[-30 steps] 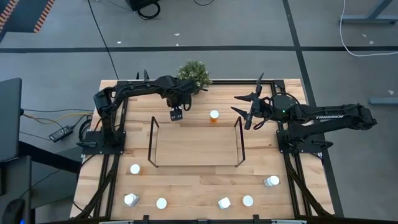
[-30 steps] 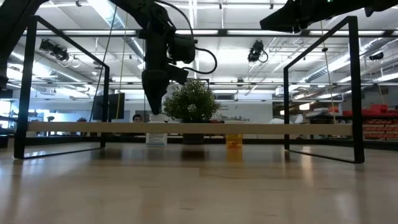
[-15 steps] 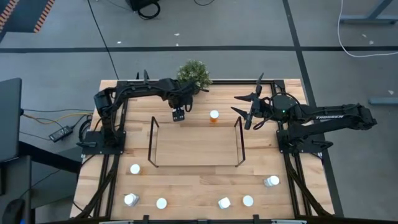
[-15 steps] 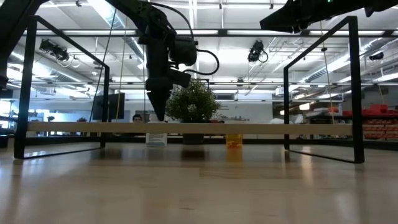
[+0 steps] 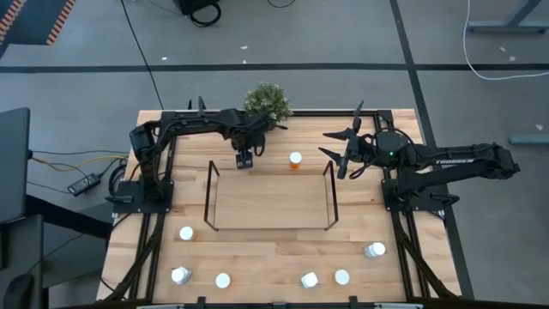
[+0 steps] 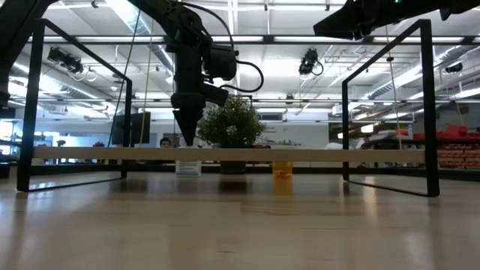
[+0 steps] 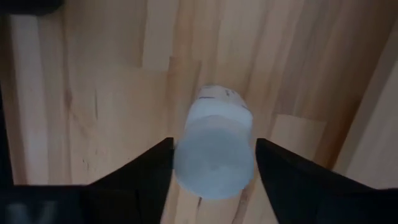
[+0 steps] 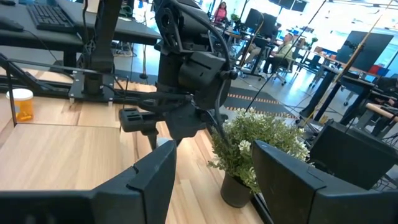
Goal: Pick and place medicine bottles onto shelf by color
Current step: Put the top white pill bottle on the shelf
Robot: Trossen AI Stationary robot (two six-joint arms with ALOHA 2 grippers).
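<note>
My left gripper (image 5: 244, 159) points down over a whitish bottle (image 7: 214, 158) with a white cap, its open fingers on either side of the cap. This bottle (image 6: 188, 168) stands on the table just behind the shelf's (image 5: 270, 228) far left corner. An orange bottle (image 5: 295, 160) stands on the table to its right and also shows in the low view (image 6: 281, 169). Several more bottles stand near the table's near edge, such as one at the left (image 5: 186, 233) and one at the right (image 5: 375, 250). My right gripper (image 5: 343, 150) hovers open beyond the shelf's far right corner. My left gripper comes at the whitish bottle from above, pointing down, one finger (image 7: 149, 177) close on each side of its cap (image 7: 214, 163). I cannot tell whether the fingers touch it. The bottle stands upright on the table.
A small potted plant (image 5: 268, 100) stands at the far edge, just behind my left gripper. The shelf's wooden deck (image 6: 225, 153) and upright end frames (image 6: 427, 105) fill the table's middle. Bare wood lies between the shelf and the near row of bottles.
My left gripper has closed its fingers a little over the whitish bottle. The bottle has stayed on the table.
</note>
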